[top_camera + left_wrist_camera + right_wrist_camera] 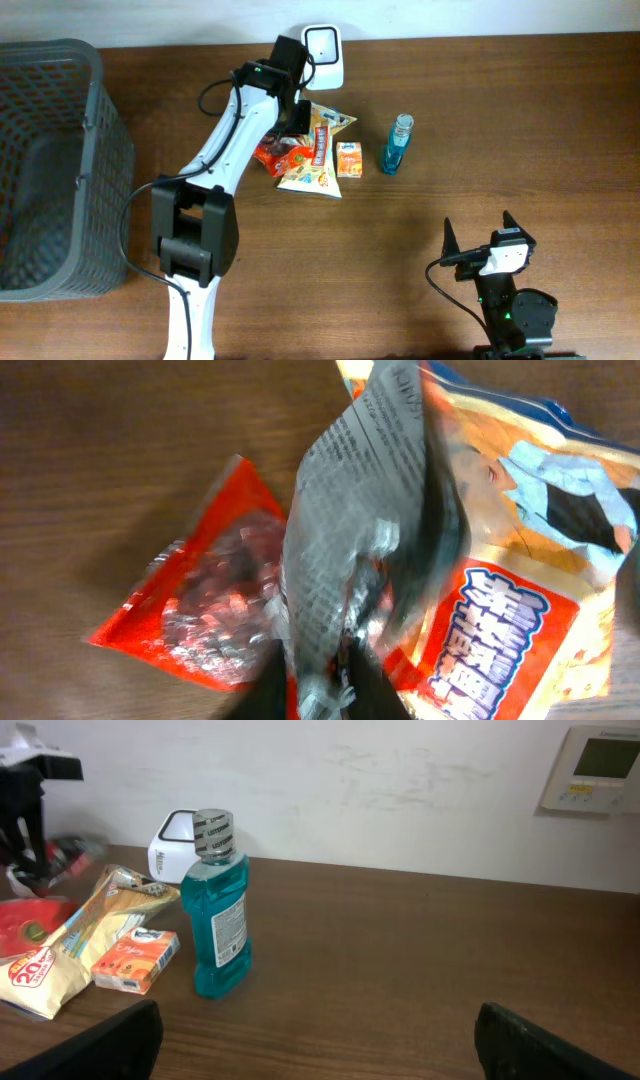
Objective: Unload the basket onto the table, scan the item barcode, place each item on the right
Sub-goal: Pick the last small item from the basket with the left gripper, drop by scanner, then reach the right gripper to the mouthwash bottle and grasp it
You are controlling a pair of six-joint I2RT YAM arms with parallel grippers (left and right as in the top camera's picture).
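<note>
Brown wooden table (480, 120), white wall beyond. At the far side, near the scanner (324, 52), the left gripper (297, 118) hangs at a silver packet (340, 550), above 2 others, a red packet (200, 600) and a yellow bag (510, 610); blur hides whether it grips. The silver one looks light, crinkly and slippery, so pinch a sealed edge. The right gripper (478, 228) stands wide open, empty.

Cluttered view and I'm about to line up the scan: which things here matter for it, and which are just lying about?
For the job: silver packet (likely the item), white scanner.
Lying about: red packet, yellow snack bag, orange box, blue bottle, grey basket.
</note>
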